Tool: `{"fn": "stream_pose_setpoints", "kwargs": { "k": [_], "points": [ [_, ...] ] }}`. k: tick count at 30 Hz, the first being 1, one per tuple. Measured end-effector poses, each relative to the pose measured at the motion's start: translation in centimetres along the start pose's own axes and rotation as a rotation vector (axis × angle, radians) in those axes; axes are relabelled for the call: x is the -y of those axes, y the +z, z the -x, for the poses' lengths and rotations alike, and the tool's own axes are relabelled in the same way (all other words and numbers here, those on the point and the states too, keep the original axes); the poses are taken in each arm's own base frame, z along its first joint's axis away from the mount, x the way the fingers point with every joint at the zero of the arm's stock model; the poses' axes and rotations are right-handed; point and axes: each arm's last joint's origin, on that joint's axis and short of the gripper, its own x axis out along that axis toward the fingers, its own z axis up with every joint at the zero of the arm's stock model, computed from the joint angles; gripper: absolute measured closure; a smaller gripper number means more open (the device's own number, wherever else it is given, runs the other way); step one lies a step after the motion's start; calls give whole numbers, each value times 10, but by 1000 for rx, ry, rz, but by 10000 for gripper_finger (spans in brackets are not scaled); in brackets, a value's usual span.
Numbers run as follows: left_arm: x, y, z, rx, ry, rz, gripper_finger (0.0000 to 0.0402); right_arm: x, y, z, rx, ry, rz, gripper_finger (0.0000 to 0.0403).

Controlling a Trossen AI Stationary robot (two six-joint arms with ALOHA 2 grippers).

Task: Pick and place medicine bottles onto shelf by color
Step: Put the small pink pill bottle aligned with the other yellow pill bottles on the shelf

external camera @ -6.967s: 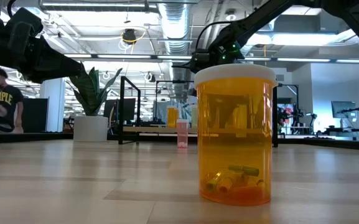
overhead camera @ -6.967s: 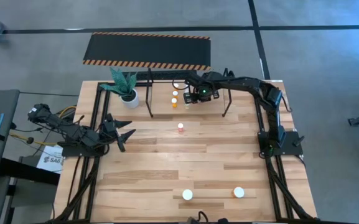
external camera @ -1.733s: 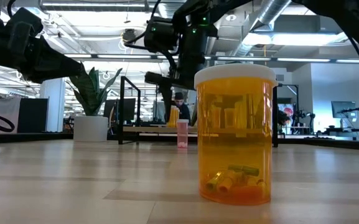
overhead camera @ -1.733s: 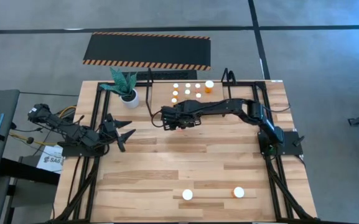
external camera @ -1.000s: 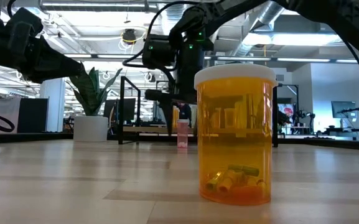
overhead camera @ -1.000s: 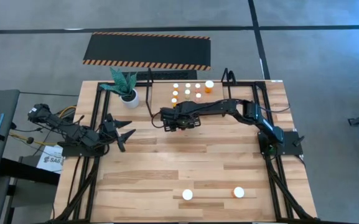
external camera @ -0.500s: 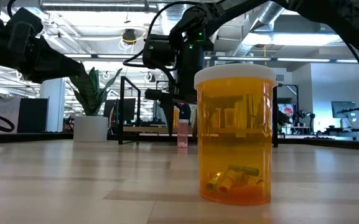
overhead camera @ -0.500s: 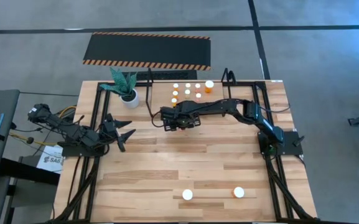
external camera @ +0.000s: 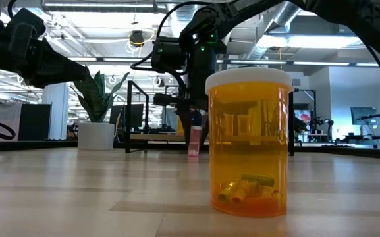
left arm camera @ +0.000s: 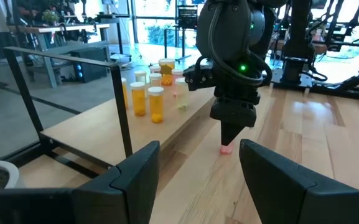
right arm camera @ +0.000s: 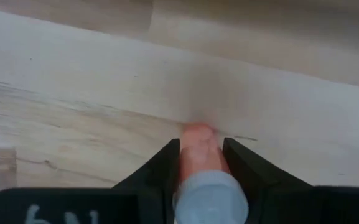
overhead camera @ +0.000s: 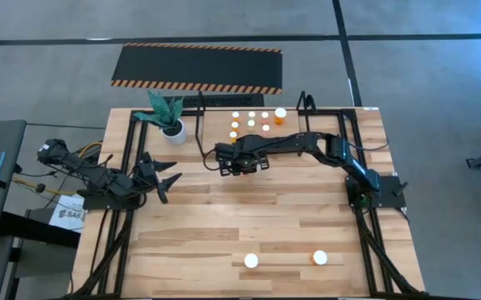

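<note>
One pink bottle (right arm camera: 199,152) stood on table (overhead camera: 248,217) before shelf (overhead camera: 253,125), clamped between right gripper (right arm camera: 201,158) fingers. Left gripper (overhead camera: 167,177), fingers apart, waited at left edge.

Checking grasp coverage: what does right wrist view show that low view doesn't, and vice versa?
Only the right wrist view: the right gripper with its fingers closed on the pink bottle, the white cap nearest the camera, bare wooden tabletop beyond.

Only the low view: the big orange bottle up front with pills inside, the plant pot, the shelf, the left arm high at left.

Both: the pink bottle, upright in the low view.
</note>
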Motion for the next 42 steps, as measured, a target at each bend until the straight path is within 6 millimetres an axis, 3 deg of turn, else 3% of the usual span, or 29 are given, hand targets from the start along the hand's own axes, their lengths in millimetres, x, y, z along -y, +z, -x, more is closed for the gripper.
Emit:
{"fn": "stream_pose_setpoints", "kwargs": {
  "k": [4,13,34,42],
  "points": [
    [0,0,0,0,0,0,193,1,0,0,-10,-4,0,277],
    [0,0,0,0,-1,0,193,9,0,20,-22,-40,-4,270],
    [0,0,0,0,0,0,193,47,34,55,-37,-172,-33,290],
    [0,0,0,0,0,0,193,57,46,56,-47,-208,-42,290]
  ]
}}
